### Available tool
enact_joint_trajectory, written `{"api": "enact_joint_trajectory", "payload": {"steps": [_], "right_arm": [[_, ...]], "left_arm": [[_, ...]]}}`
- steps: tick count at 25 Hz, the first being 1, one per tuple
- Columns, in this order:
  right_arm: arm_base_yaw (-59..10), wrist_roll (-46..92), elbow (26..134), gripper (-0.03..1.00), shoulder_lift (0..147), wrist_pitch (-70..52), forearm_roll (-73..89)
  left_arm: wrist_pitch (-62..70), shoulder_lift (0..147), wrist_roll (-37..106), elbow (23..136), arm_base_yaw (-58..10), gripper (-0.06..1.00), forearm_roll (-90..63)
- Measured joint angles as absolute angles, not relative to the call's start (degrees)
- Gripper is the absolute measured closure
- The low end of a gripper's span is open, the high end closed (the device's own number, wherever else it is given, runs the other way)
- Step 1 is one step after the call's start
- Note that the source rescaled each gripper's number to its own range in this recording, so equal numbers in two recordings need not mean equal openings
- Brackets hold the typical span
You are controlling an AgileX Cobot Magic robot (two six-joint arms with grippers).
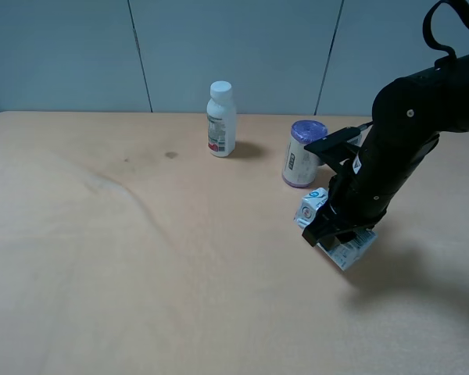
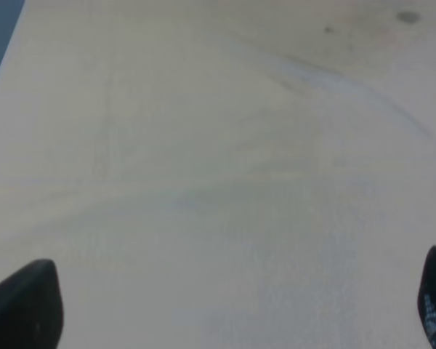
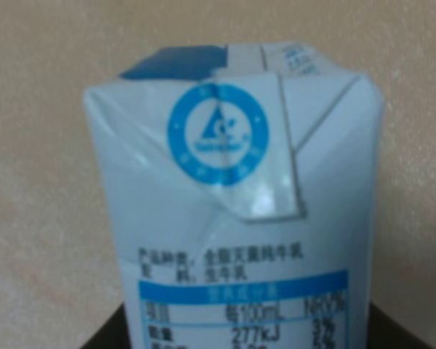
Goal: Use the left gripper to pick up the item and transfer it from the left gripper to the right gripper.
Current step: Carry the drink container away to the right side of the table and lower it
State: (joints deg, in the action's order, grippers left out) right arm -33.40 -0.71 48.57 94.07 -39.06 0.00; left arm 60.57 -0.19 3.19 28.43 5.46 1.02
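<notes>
The item (image 1: 311, 208), a small white-and-blue carton, hangs tilted just above the table at the right. My right gripper (image 1: 334, 231) is shut on it, gripping its middle, with the bulky black arm rising to the upper right. The right wrist view is filled by the carton (image 3: 232, 218), its folded top with a round blue logo and printed text below. My left gripper (image 2: 225, 309) is out of the high view. Its own view shows two black fingertips (image 2: 25, 302) far apart over bare table, open with nothing between them.
A white bottle with a white cap (image 1: 221, 119) stands at the back middle. A purple-lidded can (image 1: 303, 154) stands just behind the held carton, close to the right arm. The tan table (image 1: 141, 258) stretches to the left and front.
</notes>
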Motion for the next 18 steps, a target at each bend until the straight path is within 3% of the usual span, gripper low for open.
{"api": "enact_joint_trajectory", "payload": {"steps": [4, 5, 7, 8, 10, 13, 18], "right_arm": [[-33.4, -0.8, 48.6, 0.97, 94.1, -40.7, 0.0], [-33.4, -0.8, 48.6, 0.89, 94.1, -41.3, 0.4], [-33.4, -0.9, 48.6, 0.42, 94.1, -41.9, 0.4], [-33.4, -1.1, 48.6, 0.24, 94.0, -41.9, 0.4], [-33.4, -1.5, 48.6, 0.07, 94.0, -42.0, 0.3], [-33.4, -2.1, 48.6, -0.01, 94.0, -42.0, 0.3], [-33.4, -2.5, 48.6, -0.02, 94.0, -42.0, 0.3]], "left_arm": [[60.6, -0.2, 3.2, 28.4, 5.5, -0.03, 1.0], [60.6, -0.2, 3.2, 28.4, 5.5, -0.03, 1.0], [60.6, -0.2, 3.2, 28.4, 5.5, -0.03, 1.0], [60.6, -0.2, 3.2, 28.4, 5.5, -0.03, 1.0], [60.6, -0.2, 3.2, 28.4, 5.5, -0.03, 1.0], [60.6, -0.2, 3.2, 28.4, 5.5, -0.03, 1.0], [60.6, -0.2, 3.2, 28.4, 5.5, -0.03, 1.0]]}}
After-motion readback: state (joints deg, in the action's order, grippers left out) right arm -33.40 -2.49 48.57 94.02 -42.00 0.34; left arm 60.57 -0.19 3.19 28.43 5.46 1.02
